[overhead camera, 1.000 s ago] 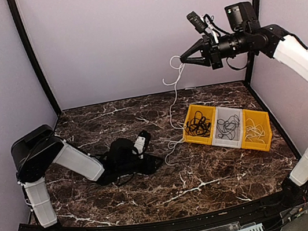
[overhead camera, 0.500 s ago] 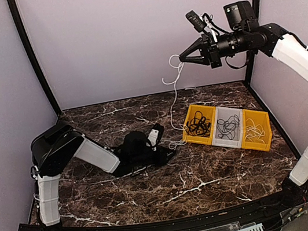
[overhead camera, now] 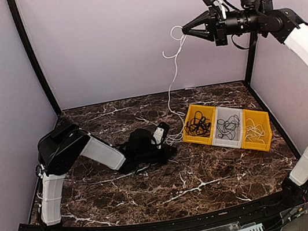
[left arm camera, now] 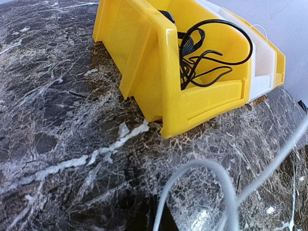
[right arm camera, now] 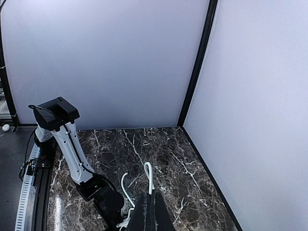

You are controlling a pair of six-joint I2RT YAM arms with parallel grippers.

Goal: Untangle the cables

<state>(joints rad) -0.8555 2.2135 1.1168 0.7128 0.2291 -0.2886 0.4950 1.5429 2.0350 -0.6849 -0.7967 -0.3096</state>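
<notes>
Dangling from the right gripper [overhead camera: 185, 29], pinched shut at upper right, the white cable [overhead camera: 170, 75] looks last; bins [overhead camera: 265, 127] already hold other cables [overhead camera: 228, 125]; can't tell for the left gripper [overhead camera: 161, 133].

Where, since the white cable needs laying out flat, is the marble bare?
The wide front strip of the marble table, between the arm bases and the three bins, is bare; so is the back-left corner. Crowded: the middle, where the left fingers, the hanging white cable and the yellow bin of black cables meet.
</notes>
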